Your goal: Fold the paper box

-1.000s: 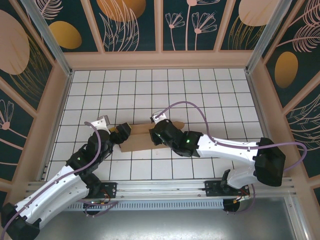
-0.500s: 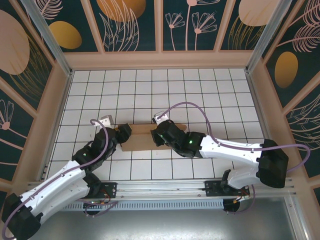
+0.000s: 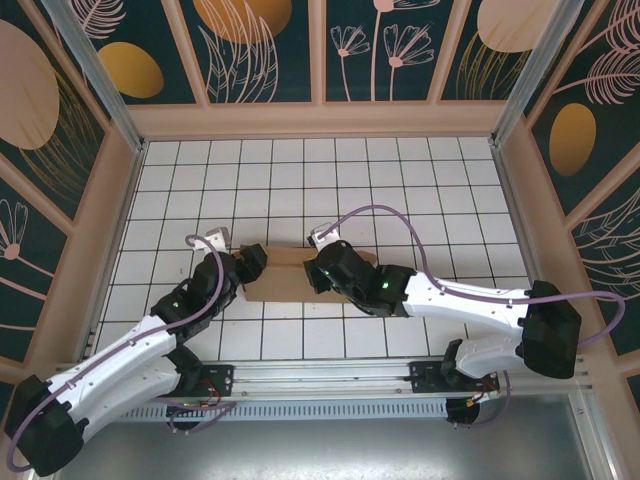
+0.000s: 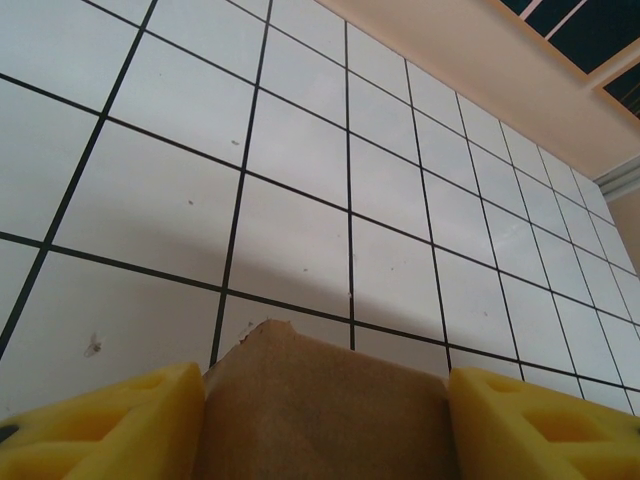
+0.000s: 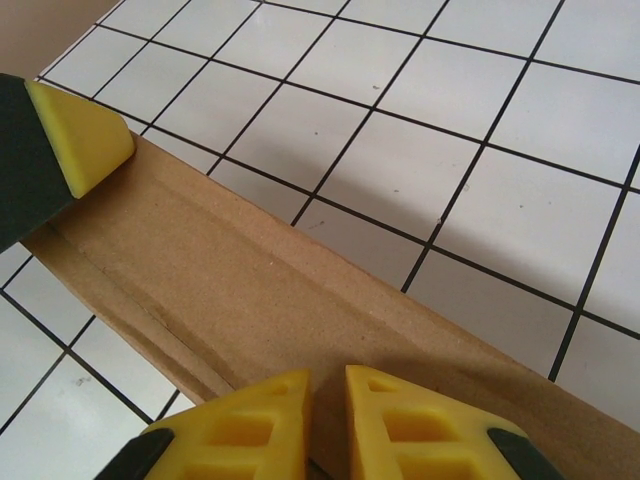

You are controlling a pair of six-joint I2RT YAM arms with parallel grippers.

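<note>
White tiled counter (image 3: 400, 170) holds the plain brown cardboard mailer box (image 3: 275, 280), lying left-right between my arms: left jaws, spread wide, clasp its left end flap; right jaws, pressed together, sit at its middle.

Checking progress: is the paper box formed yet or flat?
Mostly formed: the paper box stands up with a tall front wall on the tiles.
</note>
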